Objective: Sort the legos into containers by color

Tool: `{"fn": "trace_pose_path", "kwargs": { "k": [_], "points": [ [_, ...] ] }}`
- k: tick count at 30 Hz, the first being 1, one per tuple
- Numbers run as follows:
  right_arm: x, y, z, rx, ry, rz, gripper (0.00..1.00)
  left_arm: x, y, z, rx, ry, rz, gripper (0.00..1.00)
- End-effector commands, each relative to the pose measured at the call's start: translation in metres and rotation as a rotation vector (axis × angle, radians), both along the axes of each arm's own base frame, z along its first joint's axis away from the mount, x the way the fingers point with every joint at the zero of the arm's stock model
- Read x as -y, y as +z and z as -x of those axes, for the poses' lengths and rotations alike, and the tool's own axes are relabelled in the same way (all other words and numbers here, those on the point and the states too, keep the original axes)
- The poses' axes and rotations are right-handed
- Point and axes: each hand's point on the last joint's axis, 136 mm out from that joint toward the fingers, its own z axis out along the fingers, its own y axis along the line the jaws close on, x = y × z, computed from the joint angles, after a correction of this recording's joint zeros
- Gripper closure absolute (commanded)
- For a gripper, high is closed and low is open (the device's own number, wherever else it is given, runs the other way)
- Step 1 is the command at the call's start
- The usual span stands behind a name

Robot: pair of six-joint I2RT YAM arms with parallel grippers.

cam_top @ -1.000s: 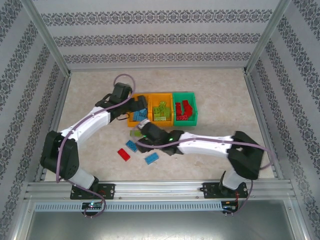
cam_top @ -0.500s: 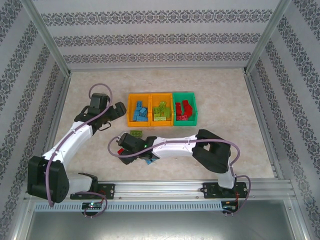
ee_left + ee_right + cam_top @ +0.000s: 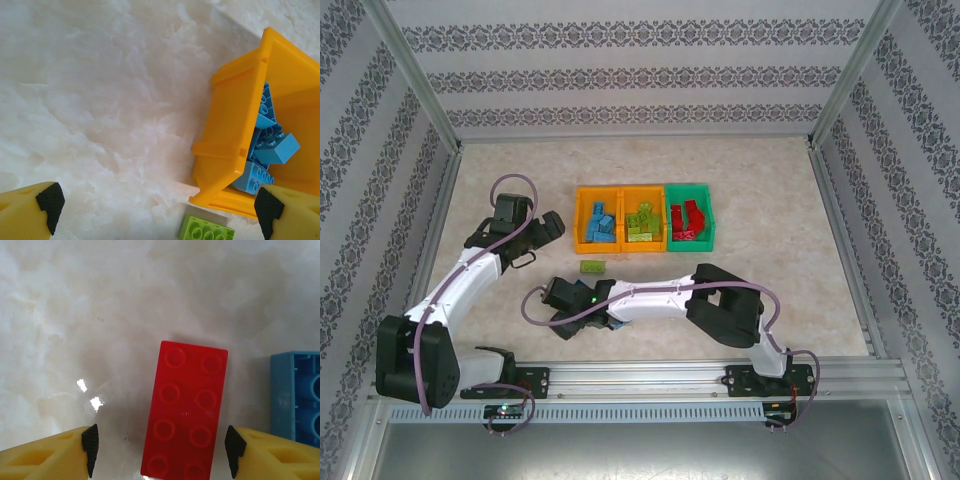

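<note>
Between the open fingers of my right gripper [image 3: 160, 450] a red lego [image 3: 185, 410] lies flat on the table, studs up, with neither pad touching it. A blue lego [image 3: 297, 397] lies just to its right, hollow side up. From above, the right gripper [image 3: 560, 318] covers the red brick. My left gripper [image 3: 552, 226] hangs open and empty beside the left orange container [image 3: 583, 228], which holds blue legos [image 3: 267, 145]. A lime lego [image 3: 591, 267] lies on the table in front of that container. The middle orange container [image 3: 657, 222] holds lime bricks and the green container [image 3: 710, 222] holds red ones.
The three containers stand side by side in a row at mid-table. The right arm's forearm [image 3: 650, 293] stretches low across the table in front of them. Striped walls and metal rails [image 3: 640, 375] border the marble-patterned tabletop.
The left gripper has drawn back leftward from over the left orange container. The right gripper has swung left and nearer, from beside the lime brick to over the red brick.
</note>
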Motion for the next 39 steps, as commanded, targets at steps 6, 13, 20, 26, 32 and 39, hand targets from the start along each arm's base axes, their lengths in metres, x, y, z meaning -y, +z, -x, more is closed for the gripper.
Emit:
{"fn": "trace_pose_path", "kwargs": {
  "k": [6, 13, 20, 26, 32, 39],
  "points": [
    [0.009, -0.025, -0.004, 0.017, -0.002, 0.121, 0.35, -0.005, -0.006, 0.008, -0.018, 0.014, 0.014, 0.01],
    [0.015, -0.034, -0.004, 0.028, -0.008, 0.183, 0.43, -0.007, -0.006, 0.010, -0.017, 0.020, 0.016, 0.01],
    [0.011, -0.015, -0.003, 0.045, -0.020, 0.127, 0.67, -0.008, -0.006, 0.012, -0.018, 0.023, 0.015, 0.01],
    [0.012, 0.027, -0.006, 0.061, -0.038, -0.002, 0.74, -0.008, -0.005, 0.013, -0.014, 0.018, 0.010, 0.01],
    [0.042, 0.069, -0.029, 0.062, -0.118, -0.139, 0.76, -0.008, -0.005, 0.016, -0.017, 0.001, -0.002, 0.00],
    [0.119, 0.100, -0.081, 0.072, -0.317, -0.247, 0.76, -0.007, -0.013, 0.027, -0.037, -0.033, -0.018, 0.00]
  ]
}}
